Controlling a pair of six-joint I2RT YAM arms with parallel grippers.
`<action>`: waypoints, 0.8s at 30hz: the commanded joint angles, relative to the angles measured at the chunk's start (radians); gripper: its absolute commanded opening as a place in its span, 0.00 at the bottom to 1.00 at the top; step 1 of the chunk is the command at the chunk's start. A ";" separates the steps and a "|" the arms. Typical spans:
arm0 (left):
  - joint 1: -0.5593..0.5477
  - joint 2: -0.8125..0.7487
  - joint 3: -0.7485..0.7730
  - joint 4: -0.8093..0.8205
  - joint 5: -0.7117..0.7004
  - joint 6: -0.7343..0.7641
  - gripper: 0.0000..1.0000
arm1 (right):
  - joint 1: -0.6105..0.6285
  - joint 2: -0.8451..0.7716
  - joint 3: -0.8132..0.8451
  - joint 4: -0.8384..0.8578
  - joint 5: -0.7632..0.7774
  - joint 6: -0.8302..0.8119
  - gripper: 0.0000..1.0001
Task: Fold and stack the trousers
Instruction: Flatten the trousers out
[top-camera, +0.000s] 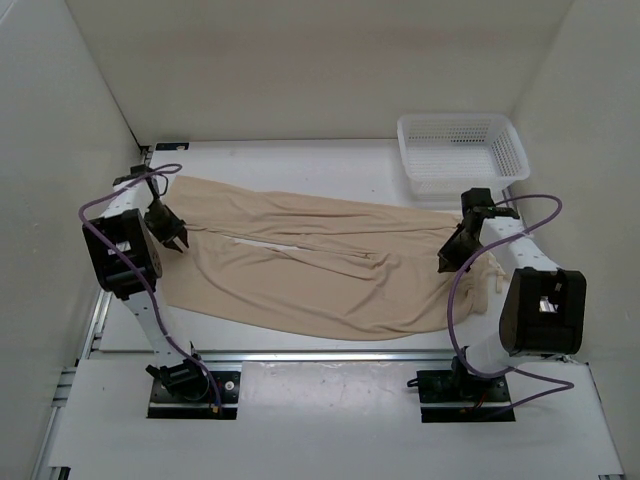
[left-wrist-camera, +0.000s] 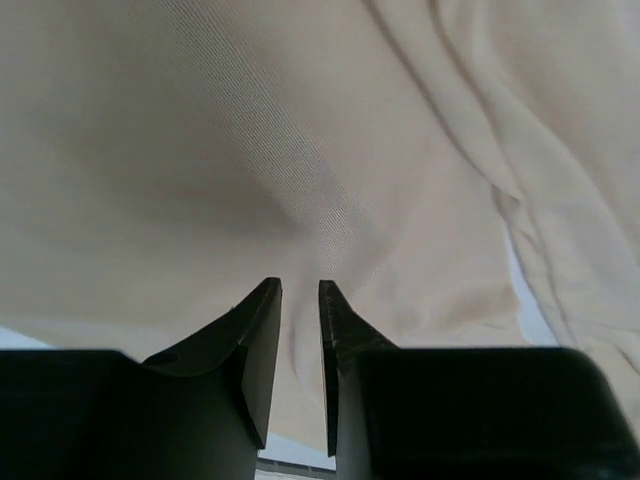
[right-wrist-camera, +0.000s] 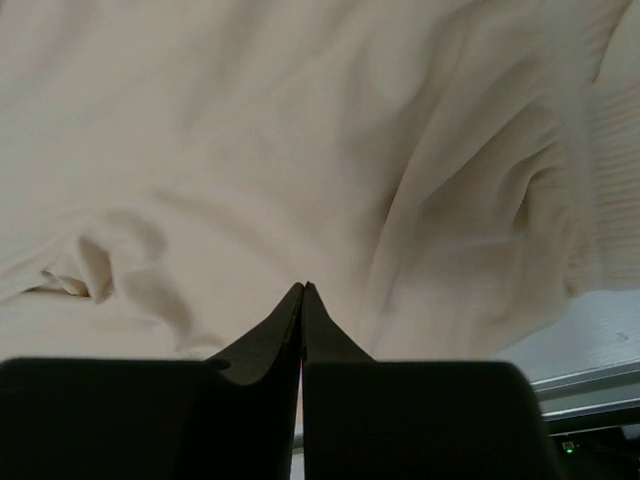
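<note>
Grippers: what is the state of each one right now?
Left gripper: slightly open, over the trousers.
Right gripper: shut; whether it grips them cannot be told.

**A:** trousers (top-camera: 320, 270), material?
**B:** Thin soft cloth, beige-tan, matt, no sheen. Wrinkly. The left wrist view shows a fine, even texture up close.
**A:** basket (top-camera: 462, 150)?
**B:** White plastic mesh, faint gloss on the rim.
**A:** Gripper finish?
**B:** left gripper (left-wrist-camera: 300, 283) and right gripper (right-wrist-camera: 302, 285): black fingers, matt, smooth faces. They look like hard plastic.
**A:** table (top-camera: 330, 415)?
**B:** White, smooth, matt. The rail (top-camera: 330, 357) along the near side is bare silvery metal.
**A:** Anything else?
**B:** cables (top-camera: 452, 300): purple sheath, smooth, slight sheen. walls (top-camera: 300, 70): off-white, flat matt.
</note>
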 joint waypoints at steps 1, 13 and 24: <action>0.004 0.031 -0.020 0.037 -0.019 0.006 0.33 | 0.019 -0.035 -0.050 0.029 -0.066 0.015 0.00; 0.131 0.100 0.003 0.028 -0.082 -0.013 0.32 | -0.033 -0.104 -0.081 -0.030 -0.037 0.006 0.26; 0.093 -0.009 0.011 0.028 -0.004 -0.013 0.44 | -0.174 -0.026 -0.107 0.013 -0.043 0.057 0.31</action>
